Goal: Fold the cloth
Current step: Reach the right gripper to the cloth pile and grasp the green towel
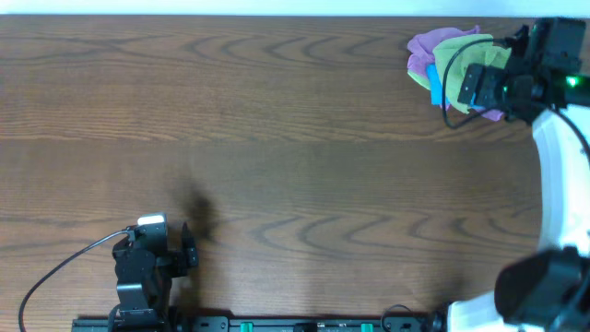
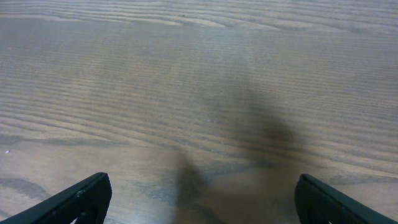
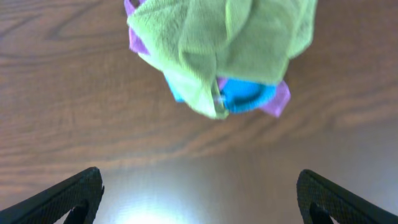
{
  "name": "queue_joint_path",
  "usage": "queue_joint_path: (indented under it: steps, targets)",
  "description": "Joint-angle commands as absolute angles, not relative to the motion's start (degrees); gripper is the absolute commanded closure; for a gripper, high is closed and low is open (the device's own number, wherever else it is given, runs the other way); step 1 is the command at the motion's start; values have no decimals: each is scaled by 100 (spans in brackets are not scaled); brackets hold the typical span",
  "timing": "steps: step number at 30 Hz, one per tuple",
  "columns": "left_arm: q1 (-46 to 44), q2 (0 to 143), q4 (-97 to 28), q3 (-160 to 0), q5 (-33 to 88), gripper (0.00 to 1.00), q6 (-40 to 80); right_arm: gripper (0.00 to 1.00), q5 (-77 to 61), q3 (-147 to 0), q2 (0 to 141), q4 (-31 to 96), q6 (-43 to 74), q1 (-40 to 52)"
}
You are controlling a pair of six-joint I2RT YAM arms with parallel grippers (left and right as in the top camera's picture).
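Hidden: seen from overhead, the right arm's black wrist covers the right edge of the crumpled cloth heap (image 1: 442, 55). The lime-green terry cloth (image 3: 230, 43) on top buries most of the bright blue cloth (image 3: 245, 93) and the purple cloth (image 3: 281, 101).
Cut off: both wrist views show only black fingertips at the bottom edge.
Cloth position: far right corner of the brown wood-grain table (image 1: 277, 138).
Right gripper (image 3: 199, 193): fingers spread wide, holding nothing. The cloth heap lies ahead of the tips, not between them.
Left gripper (image 2: 199, 193): fingers spread wide over bare wood, well apart from the cloth heap.
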State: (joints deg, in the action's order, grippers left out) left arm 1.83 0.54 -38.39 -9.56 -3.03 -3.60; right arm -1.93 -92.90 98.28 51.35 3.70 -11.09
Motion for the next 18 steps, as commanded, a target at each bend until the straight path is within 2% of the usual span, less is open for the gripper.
queue_joint_path:
  steps: [1, 18]
  targets:
    - [207, 21, -3861, -906, -340, 5, -320, 1, -502, -9491, 10134, 4884, 12, -1216]
    - [207, 21, -3861, -906, -340, 5, -320, 1, -349, -9480, 11609, 3109, 12, -1214]
